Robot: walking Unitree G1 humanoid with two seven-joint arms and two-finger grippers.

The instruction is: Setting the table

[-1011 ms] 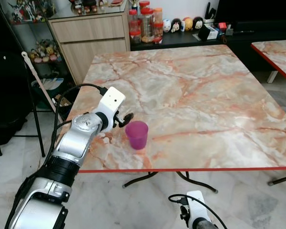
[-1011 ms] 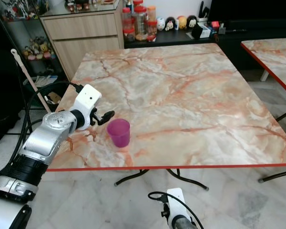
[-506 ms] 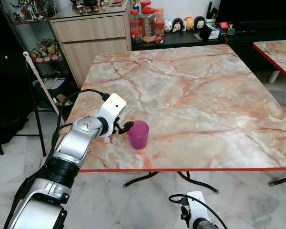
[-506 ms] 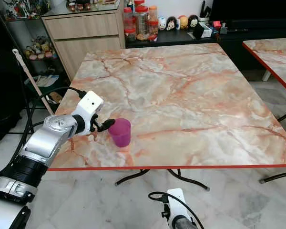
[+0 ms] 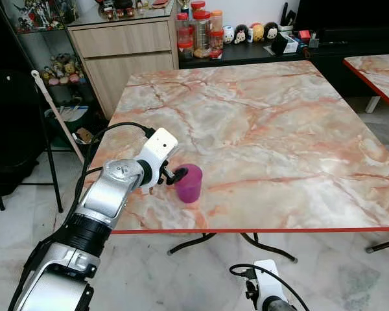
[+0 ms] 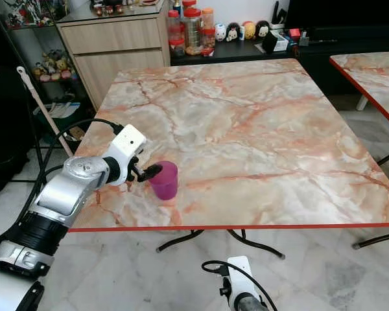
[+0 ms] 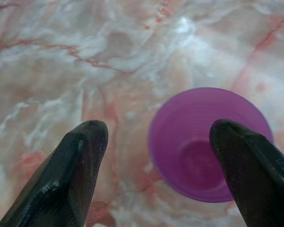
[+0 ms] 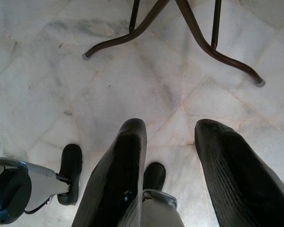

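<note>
Silver and jointed, the left arm reaches in from the near left over the edge of the marble table (image 5: 266, 123), its white wrist block just left of the cup. The left gripper (image 7: 158, 142) has its two black fingers (image 7: 80, 165) spread wide apart; in the left wrist view one fingertip lies over bare marble and the other overlaps the cup's rim, though whether it touches cannot be told. The purple cup (image 5: 188, 183) stands upright and empty near the table's near left corner, close to the red edge. Far behind the table, a wooden cabinet (image 5: 123, 52) stands at the left, with jars (image 5: 198, 32) and small figurines (image 5: 249, 32) on a dark shelf to its right. The right gripper (image 8: 168, 156) hangs low over the pale tiled floor (image 8: 47, 71), its fingers parted and grasping nothing, with the table's dark metal legs (image 8: 199, 33) farther off.
</note>
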